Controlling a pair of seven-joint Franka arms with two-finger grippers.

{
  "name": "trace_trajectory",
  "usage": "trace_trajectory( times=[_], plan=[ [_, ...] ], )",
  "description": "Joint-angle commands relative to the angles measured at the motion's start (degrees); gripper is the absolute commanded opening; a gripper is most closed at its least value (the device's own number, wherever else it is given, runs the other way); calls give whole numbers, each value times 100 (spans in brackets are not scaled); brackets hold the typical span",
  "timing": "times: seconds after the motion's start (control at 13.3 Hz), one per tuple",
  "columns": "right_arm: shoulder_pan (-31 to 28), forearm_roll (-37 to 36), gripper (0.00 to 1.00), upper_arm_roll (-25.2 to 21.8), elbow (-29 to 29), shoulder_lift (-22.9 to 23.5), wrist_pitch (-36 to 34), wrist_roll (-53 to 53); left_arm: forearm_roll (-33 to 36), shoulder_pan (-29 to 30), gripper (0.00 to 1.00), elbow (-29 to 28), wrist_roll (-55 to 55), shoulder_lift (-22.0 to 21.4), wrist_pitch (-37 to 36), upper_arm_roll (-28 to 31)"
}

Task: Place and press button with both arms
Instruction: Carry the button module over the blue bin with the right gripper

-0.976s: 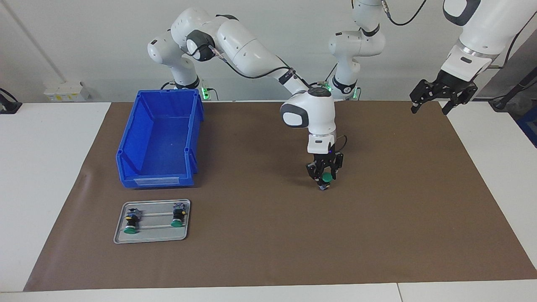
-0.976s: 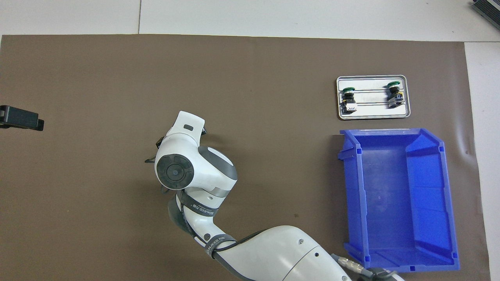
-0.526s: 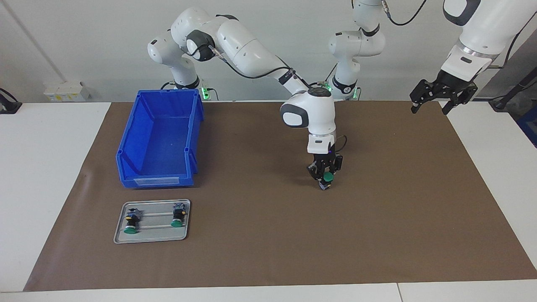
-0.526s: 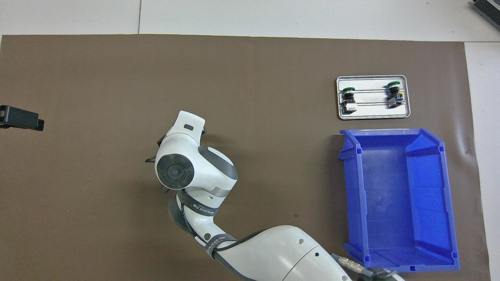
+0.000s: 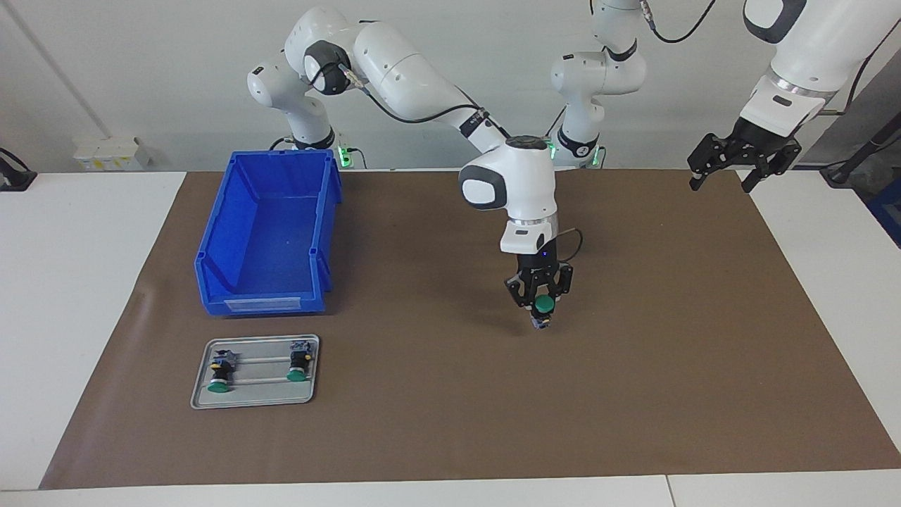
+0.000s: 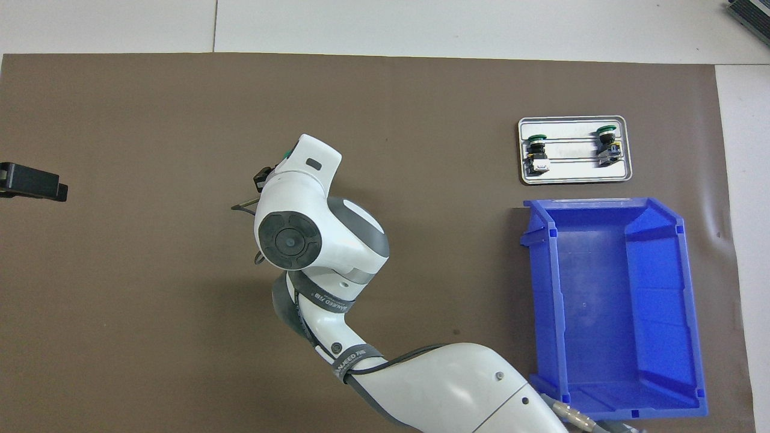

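the right gripper (image 5: 540, 313) hung point-down over the middle of the brown mat (image 5: 450, 422), clenched on the button (image 5: 543, 305). the button's green cap faced away from the robots and its grey end block showed just below the fingertips, lifted a little clear of the mat as far as the facing view shows. from overhead the right arm's white wrist covered nearly all of the gripper, and only a sliver of green showed at its upper edge (image 6: 286, 157).

the left gripper (image 5: 725, 177) waited high in the air over the middle part of the mat's side edge at the left arm's end, its fingers spread and holding nothing. in the overhead view only its black tip (image 6: 33, 181) showed, at the mat's edge.

a blue bin (image 5: 320, 211) sat on the mat toward the right arm's end, close to the edge nearest the robots, with nothing visible inside. a metal tray (image 5: 257, 401) lay just beside the bin, farther from the robots, apart from it by a narrow strip of mat. two more buttons lay on their sides in the tray, one at each short end (image 5: 219, 373) (image 5: 298, 363), green caps pointing away from the robots.
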Motion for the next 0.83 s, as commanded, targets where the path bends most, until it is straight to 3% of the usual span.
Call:
trace_trajectory(
  times=[0.0,0.3,0.53,0.75],
  plan=[
    [-390,-179,0,-46,-591,-761,-249,58,96,23,100,-213,28,-183,76,-23],
    [-1006,-22,0,-19,-1673,-1965,-547,-372,96,23,100,-213,28,-174,76,-23],
    [-1375,470,0,-19,-2043,-2616,-1232,-706,96,23,100,-213,28,-183,76,-23],
    [-2042,734,0,-19,-2622,-3354,-1585,-1679,96,23,100,-213,28,-183,76,-23]
  ],
)
